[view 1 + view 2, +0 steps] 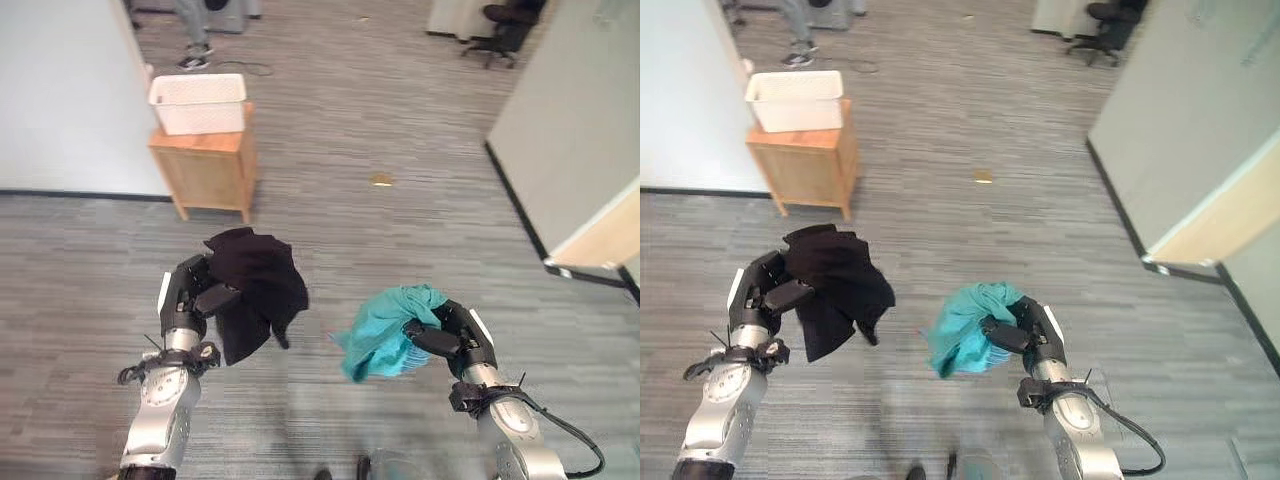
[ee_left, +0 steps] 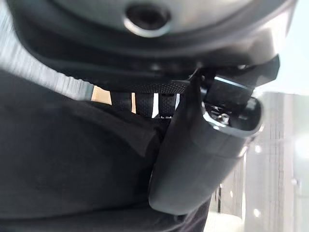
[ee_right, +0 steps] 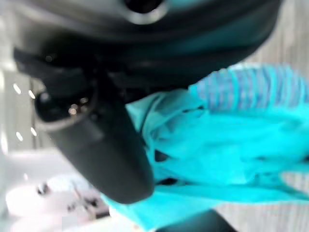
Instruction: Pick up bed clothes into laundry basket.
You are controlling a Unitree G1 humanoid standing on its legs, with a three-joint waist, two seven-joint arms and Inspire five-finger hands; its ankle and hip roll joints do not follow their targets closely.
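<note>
Grey striped carpet point(image 1: 400, 250) covers the floor of an office room, with pale partition walls point(image 1: 60, 90) at both sides. Seen from the left eye view, a white laundry basket point(image 1: 198, 102) sits on top of a small wooden cabinet point(image 1: 205, 165) at the far left, well apart from both hands, and a person's legs point(image 1: 193, 35) stand behind it. Nearer, the left hand point(image 1: 190, 296) is raised with its fingers curled round a black garment point(image 1: 258, 285) that hangs in the air below it. The right hand point(image 1: 455, 335) is closed on a bunched teal cloth point(image 1: 385, 330), also held clear of the floor. From the right eye view, an office chair point(image 1: 1110, 25) stands at the far end and a small tan scrap point(image 1: 983, 177) lies on the carpet between the cabinet and the right wall. From the left wrist view, the thumb presses against black fabric from very close. From the right wrist view, the thumb lies across folds of teal cloth.
</note>
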